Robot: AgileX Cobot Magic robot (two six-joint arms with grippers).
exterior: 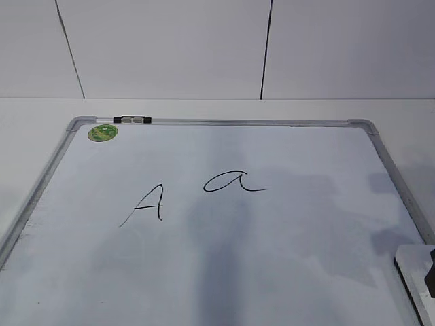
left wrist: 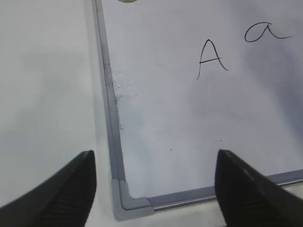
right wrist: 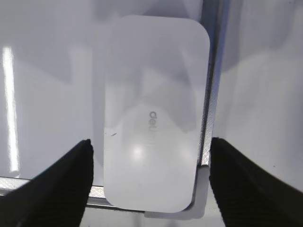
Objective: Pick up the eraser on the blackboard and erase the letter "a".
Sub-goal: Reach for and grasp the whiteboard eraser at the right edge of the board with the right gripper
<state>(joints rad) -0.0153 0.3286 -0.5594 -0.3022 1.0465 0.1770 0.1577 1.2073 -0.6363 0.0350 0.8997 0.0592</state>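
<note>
The blackboard (exterior: 285,272) is a large white board with a grey frame, lying flat. The cursive letter "a" (exterior: 232,182) is near its middle; it also shows in the left wrist view (left wrist: 265,32). The white eraser (right wrist: 154,113) lies on the board's near right corner, and it shows at the exterior view's lower right edge (exterior: 413,266). My right gripper (right wrist: 150,182) is open, its fingers on either side of the eraser's near end, not touching it. My left gripper (left wrist: 154,187) is open and empty above the board's near left corner (left wrist: 130,205).
An angular capital "A" (exterior: 148,204) is written left of the cursive letter. A round green sticker (exterior: 102,132) and a small black-and-silver clip (exterior: 136,120) sit at the board's far left corner. White table surrounds the board, with a white wall behind.
</note>
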